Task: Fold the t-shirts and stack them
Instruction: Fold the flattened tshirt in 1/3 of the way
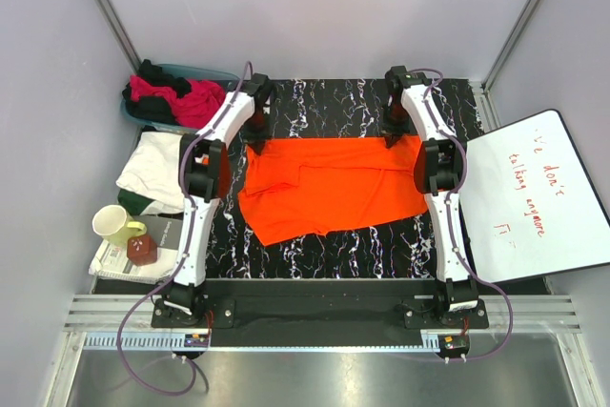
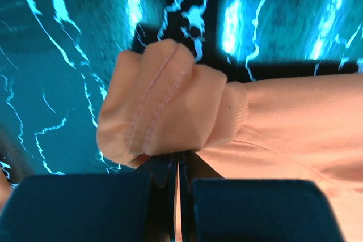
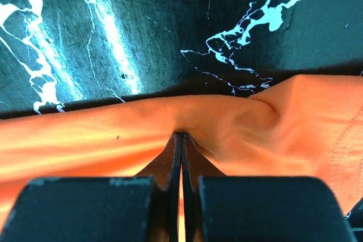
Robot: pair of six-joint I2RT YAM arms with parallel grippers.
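Orange t-shirt [image 1: 334,183], far corners pinched by left hand [image 2: 178,161], right hand [image 3: 181,139]

Bare black marbled tabletop [image 1: 381,250] near the bright orange t-shirt [image 1: 334,183]; teal plastic basket [image 1: 214,74], white cloth pile [image 1: 152,164] block left; white handwritten board [image 1: 534,197] blocks right.

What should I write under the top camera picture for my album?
Left gripper and right gripper pinch the orange t-shirt along its far edge on the black marbled table.
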